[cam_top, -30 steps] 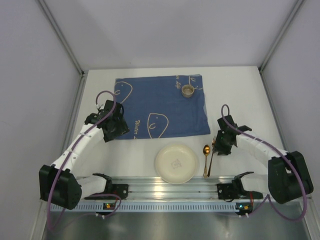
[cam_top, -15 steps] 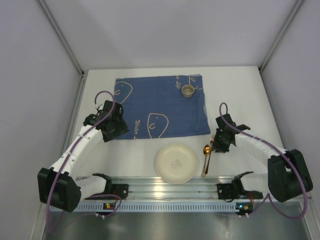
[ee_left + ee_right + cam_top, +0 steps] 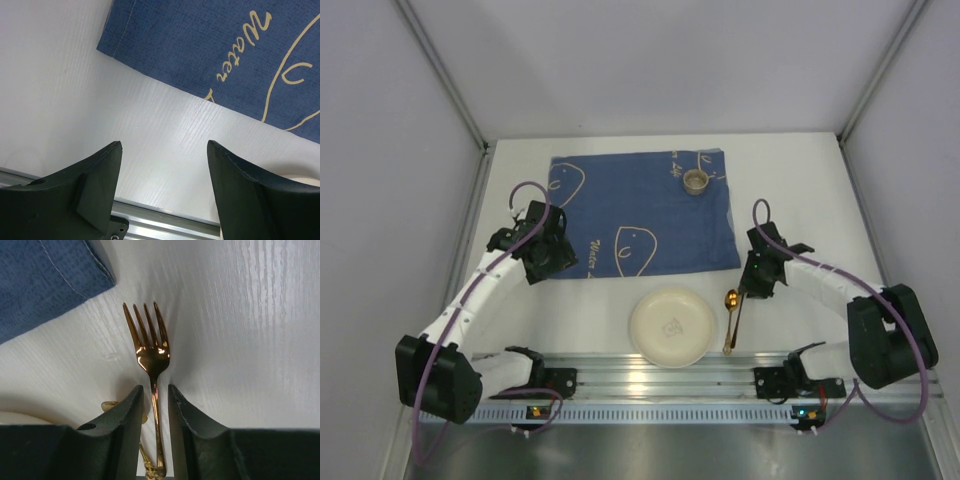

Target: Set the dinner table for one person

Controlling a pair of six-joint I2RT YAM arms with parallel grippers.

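The white desk (image 3: 800, 190) fills the floor of the enclosure in the overhead view, running from the aluminium rail (image 3: 660, 375) at the bottom of the frame up to the back wall. A blue cloth with pale fish outlines (image 3: 645, 215) lies flat on the desk's upper middle, and a small beige cup (image 3: 695, 181) stands upright near the cloth's upper right corner. Below the cloth's lower edge, a round cream plate (image 3: 672, 326) rests on the bare desk just above the rail. A gold spoon (image 3: 731, 300) lies just right of the plate, its bowl pointing toward the top of the frame. The right arm (image 3: 820, 285) reaches in from the lower right, and the right jaws are lowered over a gold fork (image 3: 151, 357) beside the spoon. In the right wrist view the fork lies flat with its tines pointing up the frame, near the cloth's corner. The right jaws stand close on either side of its thin handle, with a sliver of desk showing on each side, and I cannot tell whether they pinch it. The left arm (image 3: 490, 275) curves up the left side. The left jaws are spread wide with nothing between them, above bare desk near the cloth's lower left corner.
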